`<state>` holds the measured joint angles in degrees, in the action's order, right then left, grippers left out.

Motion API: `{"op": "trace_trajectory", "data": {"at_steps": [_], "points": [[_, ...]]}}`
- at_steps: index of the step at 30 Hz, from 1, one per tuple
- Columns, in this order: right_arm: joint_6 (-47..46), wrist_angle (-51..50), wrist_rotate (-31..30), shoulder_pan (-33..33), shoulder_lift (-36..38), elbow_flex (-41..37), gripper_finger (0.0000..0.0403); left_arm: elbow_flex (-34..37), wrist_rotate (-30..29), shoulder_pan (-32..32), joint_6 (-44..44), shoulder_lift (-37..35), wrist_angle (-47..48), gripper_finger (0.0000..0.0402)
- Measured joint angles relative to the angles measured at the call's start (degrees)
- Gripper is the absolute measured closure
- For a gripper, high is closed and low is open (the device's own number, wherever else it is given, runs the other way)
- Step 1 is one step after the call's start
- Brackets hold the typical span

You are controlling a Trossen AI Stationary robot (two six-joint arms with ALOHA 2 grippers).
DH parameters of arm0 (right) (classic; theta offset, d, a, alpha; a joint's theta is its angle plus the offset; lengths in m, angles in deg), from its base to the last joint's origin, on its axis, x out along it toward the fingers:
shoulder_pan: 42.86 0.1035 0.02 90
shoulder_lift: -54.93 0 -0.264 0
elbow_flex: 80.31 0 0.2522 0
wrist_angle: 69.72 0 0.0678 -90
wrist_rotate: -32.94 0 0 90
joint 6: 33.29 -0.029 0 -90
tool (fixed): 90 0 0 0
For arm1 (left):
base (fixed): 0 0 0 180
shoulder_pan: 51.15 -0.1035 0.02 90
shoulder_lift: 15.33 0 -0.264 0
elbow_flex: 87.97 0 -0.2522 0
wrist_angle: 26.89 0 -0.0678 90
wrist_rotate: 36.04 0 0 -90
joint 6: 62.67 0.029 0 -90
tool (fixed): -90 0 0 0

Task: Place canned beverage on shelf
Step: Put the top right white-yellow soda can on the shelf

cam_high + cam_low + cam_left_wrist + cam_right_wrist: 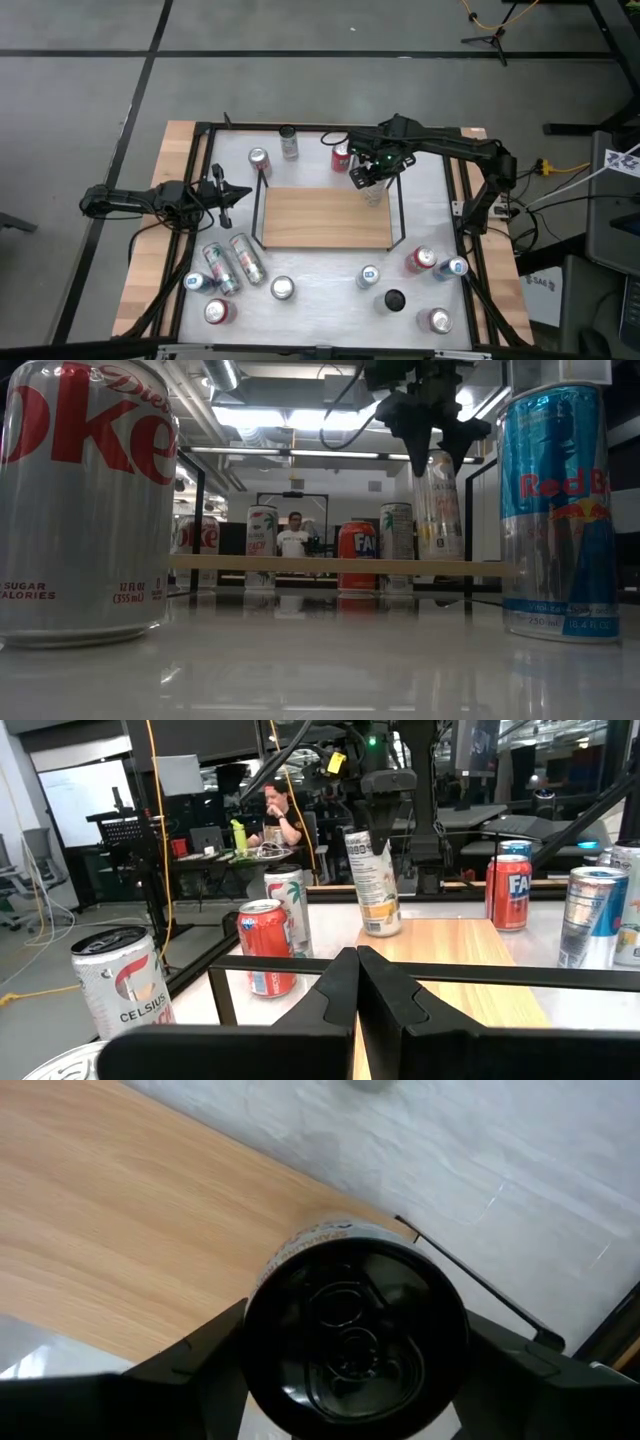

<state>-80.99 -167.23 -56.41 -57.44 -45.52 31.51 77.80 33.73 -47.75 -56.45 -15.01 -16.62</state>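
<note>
A tall slim can (373,883) is shown standing upright, long axis vertical, on a corner of the wooden shelf (320,220) beside one black rail. The right gripper (372,176) is positioned directly above it, pointing straight down, its fingers (190,1363) spread at either side of the can's top. The left gripper (222,193) is parked shut beside the shelf.

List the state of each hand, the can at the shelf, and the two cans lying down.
Right hand: around the tall can's top.
Tall can: upright on the shelf, at a corner.
Left hand: shut, empty, beside the shelf.
Two cans: on their sides on the table.
</note>
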Motion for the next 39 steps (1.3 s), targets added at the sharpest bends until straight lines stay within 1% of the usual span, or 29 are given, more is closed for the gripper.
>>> {"op": "trace_trajectory", "data": {"at_steps": [6,11,20,29,39], "points": [[0.02,-0.10,0.00,0.00,0.00,0.00,0.0110,0.00,0.00,-0.02,0.00,-0.02,0.00,0.0401],[0.24,-0.10,0.00,-0.01,0.08,0.00,0.0101,0.01,0.00,0.00,0.00,-0.02,0.00,0.0401],[1.86,-0.12,0.08,-0.04,0.07,0.00,0.0100,0.00,0.00,0.00,0.00,-0.02,0.00,0.0401],[0.11,-0.25,3.85,-0.09,0.08,0.00,0.0100,0.01,0.00,0.00,0.00,-0.01,0.00,0.0401],[0.04,-0.70,3.91,-0.09,0.09,0.40,0.0100,0.00,0.00,-0.01,0.00,-0.01,0.00,0.0401]]}}
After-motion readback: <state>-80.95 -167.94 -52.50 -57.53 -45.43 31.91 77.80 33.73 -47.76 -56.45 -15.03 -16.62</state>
